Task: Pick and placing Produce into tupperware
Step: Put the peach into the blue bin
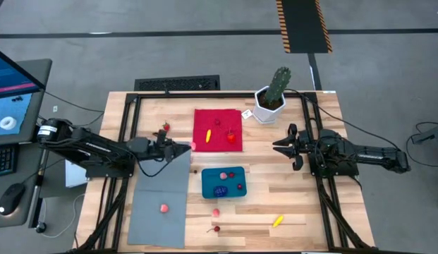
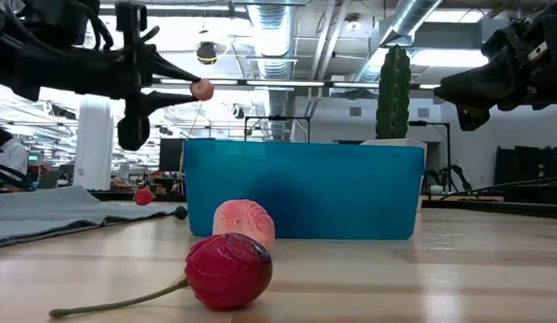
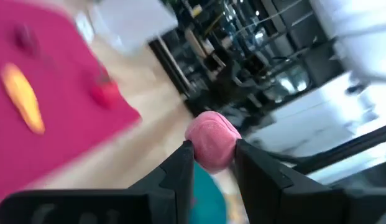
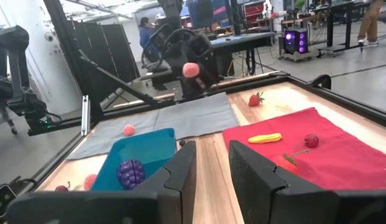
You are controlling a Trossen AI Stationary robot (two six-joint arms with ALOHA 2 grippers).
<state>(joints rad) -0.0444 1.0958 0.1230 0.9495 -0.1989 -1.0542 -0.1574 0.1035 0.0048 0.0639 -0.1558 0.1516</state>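
Round pink piece [image 3: 211, 140], matte and slightly dimpled, pinched between the dark fingers of the left gripper [image 1: 191, 147], raised above the wood at centre-left of the high view, between the grey mat [image 1: 161, 194] and the red cloth [image 1: 218, 129]. Below centre, shallow teal tupperware [image 1: 224, 183], smooth plastic with rounded corners, holding a knobbly blue-purple cluster [image 1: 220, 190] and small red and pink pieces. Glossy stemmed cherry [image 2: 228, 270] and another pink piece [image 2: 244, 221] on the planks in front. Yellow piece [image 1: 277, 221] at lower right. Right gripper [image 1: 281, 144] at right of centre, fingers parted, empty, below the potted cactus [image 1: 272, 95].
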